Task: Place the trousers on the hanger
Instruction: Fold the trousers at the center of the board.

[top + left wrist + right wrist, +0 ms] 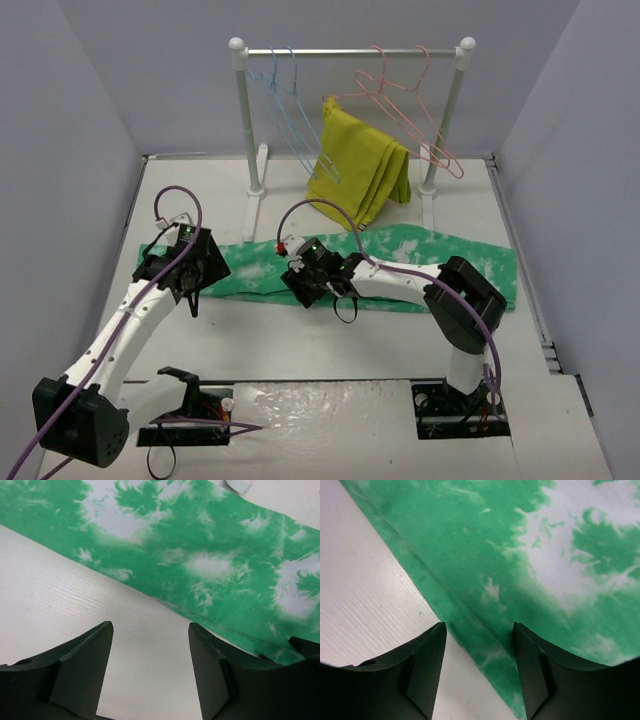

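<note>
The green trousers (400,262) mottled with white lie flat in a long strip across the table, from left to right. My left gripper (190,297) is open well above the trousers' near edge at their left end; its wrist view shows bare table between the fingers (150,650) and the cloth (200,555) beyond. My right gripper (305,292) is open over the near edge of the trousers near the middle; the cloth edge (490,645) runs between its fingers. Two light-blue hangers (290,110) hang on the rack rail at the left.
A white clothes rack (350,52) stands at the back with pink hangers (410,105) on the right and a mustard-yellow garment (360,165) draped below. Grey walls enclose the table on the left, back and right.
</note>
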`<state>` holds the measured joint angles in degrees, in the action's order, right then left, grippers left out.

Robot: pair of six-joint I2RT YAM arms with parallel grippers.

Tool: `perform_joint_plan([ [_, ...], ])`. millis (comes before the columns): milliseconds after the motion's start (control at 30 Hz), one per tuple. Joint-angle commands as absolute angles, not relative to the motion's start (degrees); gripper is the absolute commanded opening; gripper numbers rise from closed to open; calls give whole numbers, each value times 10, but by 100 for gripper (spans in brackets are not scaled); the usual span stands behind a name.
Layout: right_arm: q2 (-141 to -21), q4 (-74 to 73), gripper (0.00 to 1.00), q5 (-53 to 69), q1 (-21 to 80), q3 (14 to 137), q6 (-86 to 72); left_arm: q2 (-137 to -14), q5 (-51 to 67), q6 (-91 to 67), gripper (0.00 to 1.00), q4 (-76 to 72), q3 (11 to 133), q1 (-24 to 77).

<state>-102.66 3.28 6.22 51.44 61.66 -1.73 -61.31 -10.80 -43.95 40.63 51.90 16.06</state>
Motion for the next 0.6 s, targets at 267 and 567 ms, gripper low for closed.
perform_joint_plan([
  [267,-1023,40,3,2,551,659,18,-567,-139,-406,64,446,532,151],
  [567,-971,30,0,-30,560,603,7,-585,-137,-399,64,435,535,138],
])
